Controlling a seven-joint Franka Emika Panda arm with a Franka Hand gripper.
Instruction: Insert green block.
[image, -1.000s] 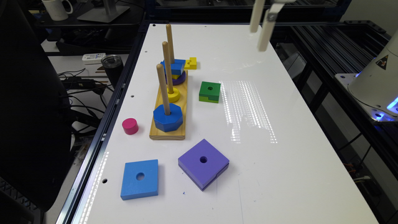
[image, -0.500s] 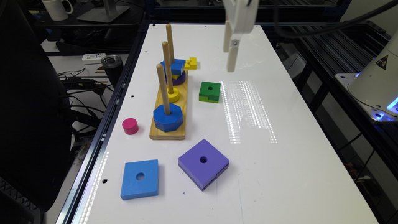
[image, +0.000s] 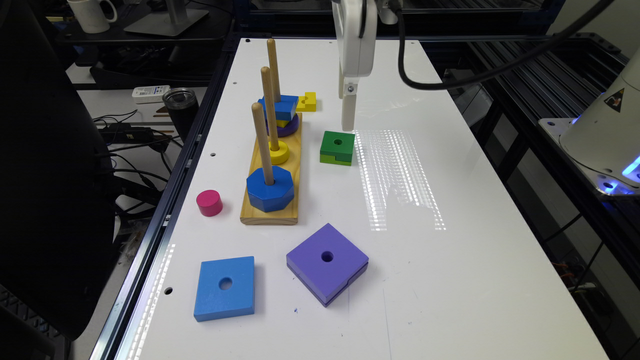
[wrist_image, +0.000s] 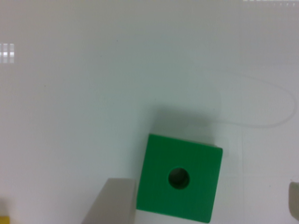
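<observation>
Hanging upright over the white table (image: 450, 175), the arm points its gripper (image: 347, 120) straight down, tip just above and behind the green block (image: 337, 147).

Seen from the wrist, the jaws stand wide, one finger (wrist_image: 112, 201) beside the block and the other at the frame's far edge, block lying flat between them. Toward the exterior view's left stands the wooden peg board (image: 272, 170) with three pegs; nearer lie a purple square block (image: 327, 261), a blue square block (image: 225, 286) and a pink cylinder (image: 209, 202). No legible writing.
</observation>
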